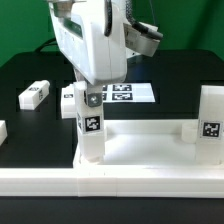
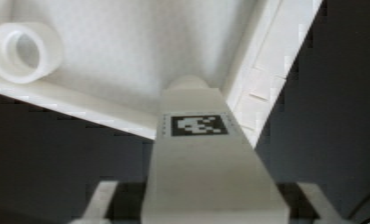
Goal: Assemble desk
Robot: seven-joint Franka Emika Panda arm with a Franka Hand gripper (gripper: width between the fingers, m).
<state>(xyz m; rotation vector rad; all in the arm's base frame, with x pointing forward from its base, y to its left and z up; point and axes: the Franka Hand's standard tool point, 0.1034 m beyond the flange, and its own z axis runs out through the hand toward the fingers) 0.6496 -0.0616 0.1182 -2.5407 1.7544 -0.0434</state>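
The gripper (image 1: 91, 100) comes straight down and pinches a leg (image 1: 91, 130) near its top. In the wrist view the fingers (image 2: 107, 205) sit one on each side of the leg, apparently pressed against its faces.

The leg stands upright with its long axis vertical, and its tagged face is turned toward the exterior camera. From the wrist it runs straight away from the camera down to the tabletop (image 1: 140, 150). Its lower end meets the tabletop at the corner on the exterior view's left, close to the rim. Whether it is seated in a hole there or only resting on the surface I cannot tell, because the leg hides its own foot. One open socket (image 2: 18, 50) shows in the wrist view, well apart from the leg's end. It is probably another corner's.

A second leg (image 1: 211, 125) stands upright at the corner on the exterior view's right. A loose leg (image 1: 35, 95) lies on the table, well apart on the left.

Risks, as I judge them:
- If the foot is not square over its hole, pressing or turning could jam it crooked.
- A twist from the gripper could drag or swing the tabletop, since nothing visible holds it except perhaps the rail (image 1: 110, 185) in front. That could disturb the second leg.
- If the gripper lets go before the leg is properly seated, the leg may tip over.
- A grip this high gives leverage, so a small sideways pull could tilt the leg at its foot.
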